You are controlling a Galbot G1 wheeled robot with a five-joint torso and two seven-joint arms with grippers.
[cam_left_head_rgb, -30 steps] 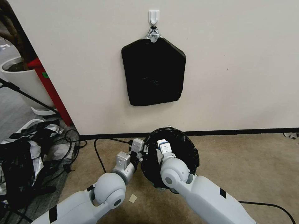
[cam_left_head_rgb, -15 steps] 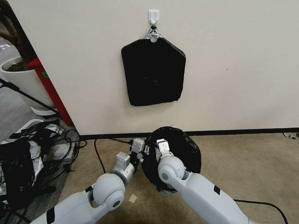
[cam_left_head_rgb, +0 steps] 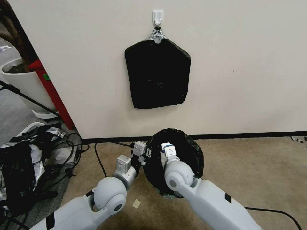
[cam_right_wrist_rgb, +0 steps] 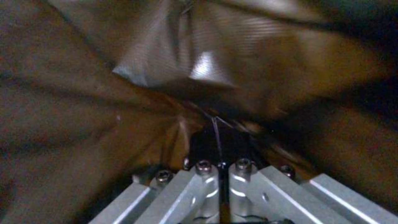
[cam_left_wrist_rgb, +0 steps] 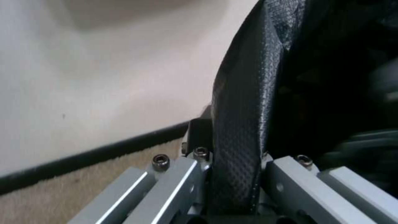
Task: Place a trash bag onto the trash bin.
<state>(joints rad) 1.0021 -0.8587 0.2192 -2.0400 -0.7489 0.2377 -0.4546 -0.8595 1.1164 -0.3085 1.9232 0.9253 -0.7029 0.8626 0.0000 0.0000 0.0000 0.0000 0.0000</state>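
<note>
Both arms have stayed nearly in place, and the bagged bin with them. Left pincer is pinching the trash bag where it covers the rim, film showing between its fingers. Right pincer sits inside the bag, pressed together on a film fold. Trash bin stands on carpet near the wall.

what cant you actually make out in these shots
- The trash bin: in the head view the thin glossy black trash bag wraps it, so rim and wall are hidden.
- Right claw tips: in the right wrist view they vanish into blurred film; whether any is pinched is unclear.
- Left claw: in the left wrist view its fingers flank the bag's covered edge; contact cannot be told.
</note>
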